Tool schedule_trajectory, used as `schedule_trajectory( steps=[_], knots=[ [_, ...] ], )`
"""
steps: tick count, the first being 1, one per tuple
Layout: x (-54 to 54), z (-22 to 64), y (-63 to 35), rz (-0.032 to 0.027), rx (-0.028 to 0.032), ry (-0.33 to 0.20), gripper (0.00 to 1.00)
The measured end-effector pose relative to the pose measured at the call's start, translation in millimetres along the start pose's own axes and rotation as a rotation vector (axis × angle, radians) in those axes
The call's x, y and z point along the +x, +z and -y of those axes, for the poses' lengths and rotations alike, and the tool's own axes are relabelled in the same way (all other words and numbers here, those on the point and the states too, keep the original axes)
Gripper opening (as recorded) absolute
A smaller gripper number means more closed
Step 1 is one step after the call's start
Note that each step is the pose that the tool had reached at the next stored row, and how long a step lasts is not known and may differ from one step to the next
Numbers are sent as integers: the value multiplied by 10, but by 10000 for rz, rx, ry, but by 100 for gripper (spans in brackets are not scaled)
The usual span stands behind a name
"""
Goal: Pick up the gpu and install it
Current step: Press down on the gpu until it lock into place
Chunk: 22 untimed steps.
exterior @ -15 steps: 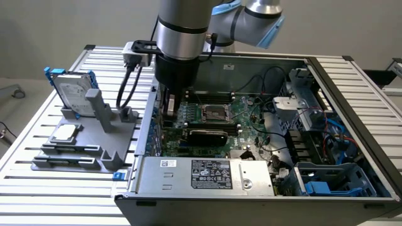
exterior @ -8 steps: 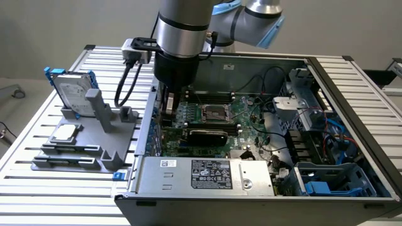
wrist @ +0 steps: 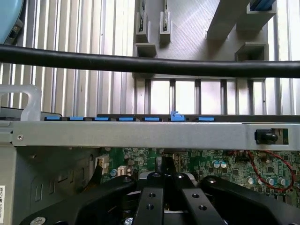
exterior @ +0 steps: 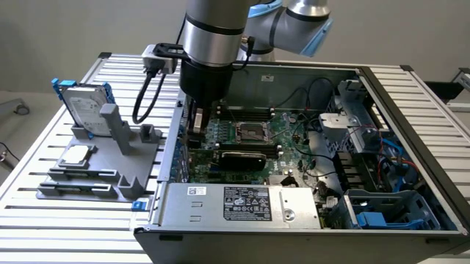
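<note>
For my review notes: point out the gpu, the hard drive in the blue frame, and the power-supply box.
gpu [exterior: 242, 160]: exterior view, on its black cooler shroud.
hard drive [exterior: 85, 110]: exterior view, on its silver face.
power-supply box [exterior: 242, 204]: exterior view, on its label.

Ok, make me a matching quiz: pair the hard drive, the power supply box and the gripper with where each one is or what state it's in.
Things:
1. hard drive
2. power supply box
3. gripper

Places or states:
A. fingers shut, lowered inside the case
B. standing upright on the grey stand, outside the case
C. lying label up along the case wall nearest the exterior camera

Pairs: 1-B, 2-C, 3-A
</note>
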State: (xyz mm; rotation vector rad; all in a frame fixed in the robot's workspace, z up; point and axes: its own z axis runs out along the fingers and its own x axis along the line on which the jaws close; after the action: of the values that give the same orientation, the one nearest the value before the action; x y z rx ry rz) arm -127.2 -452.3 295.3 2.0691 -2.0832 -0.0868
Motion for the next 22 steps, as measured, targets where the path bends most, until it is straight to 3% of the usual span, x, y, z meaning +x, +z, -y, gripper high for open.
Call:
schedule_trajectory(
  steps=[8, 16, 22],
  knots=[
    [-6, -1, -3, 32, -64, 198, 11],
    [-7, -1, -3, 67, -185, 425, 11],
    [-8, -1, -3, 51, -230, 486, 11]
  ],
)
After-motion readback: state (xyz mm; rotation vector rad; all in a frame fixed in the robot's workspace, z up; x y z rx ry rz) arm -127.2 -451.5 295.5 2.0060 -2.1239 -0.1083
